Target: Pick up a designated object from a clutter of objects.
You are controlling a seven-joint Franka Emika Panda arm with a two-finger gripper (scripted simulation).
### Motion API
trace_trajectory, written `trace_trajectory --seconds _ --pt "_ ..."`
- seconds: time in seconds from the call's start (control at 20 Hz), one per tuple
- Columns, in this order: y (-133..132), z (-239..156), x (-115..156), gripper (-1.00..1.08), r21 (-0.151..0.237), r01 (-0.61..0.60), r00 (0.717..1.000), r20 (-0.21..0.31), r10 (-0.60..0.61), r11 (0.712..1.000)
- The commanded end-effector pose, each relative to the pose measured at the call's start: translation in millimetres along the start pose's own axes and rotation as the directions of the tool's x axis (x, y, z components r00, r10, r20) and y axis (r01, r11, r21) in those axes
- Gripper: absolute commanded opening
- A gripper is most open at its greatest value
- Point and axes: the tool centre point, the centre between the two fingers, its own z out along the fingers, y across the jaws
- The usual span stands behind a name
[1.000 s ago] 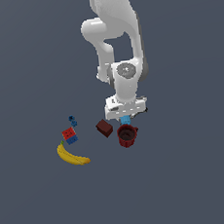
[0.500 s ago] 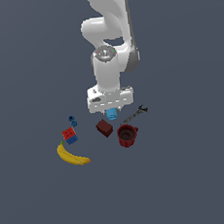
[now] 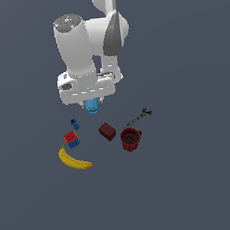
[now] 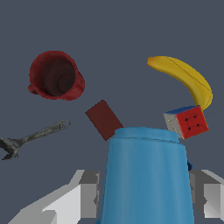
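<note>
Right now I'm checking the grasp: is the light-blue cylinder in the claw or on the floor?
In the claw: its fingers flank the light-blue cylinder, which hangs under the arm.

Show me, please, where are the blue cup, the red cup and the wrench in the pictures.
blue cup (image 4: 146,175), wrist view, on its side wall between the fingers.
red cup (image 3: 130,138), exterior view, on its rim and inside.
wrench (image 3: 139,117), exterior view, on the middle of its thin handle.
</note>
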Motion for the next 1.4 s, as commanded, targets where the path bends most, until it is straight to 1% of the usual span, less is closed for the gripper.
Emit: trace_trajectory --seconds 0.0,0.4,0.7,0.95,1.35 --pt "22 -23 -3 -1.00 0.000 0.000 1.000 0.000 0.000 1.000" --pt "91 -93 -10 -1.00 -0.002 0.000 1.000 0.001 0.000 1.000" --pt "127 -130 -12 -1.00 -0.004 0.000 1.000 0.002 0.000 1.000" --pt "146 -148 -12 -1.00 -0.004 0.000 1.000 0.002 0.000 1.000" --pt "156 -158 -12 -1.00 -0.005 0.000 1.000 0.002 0.000 1.000"
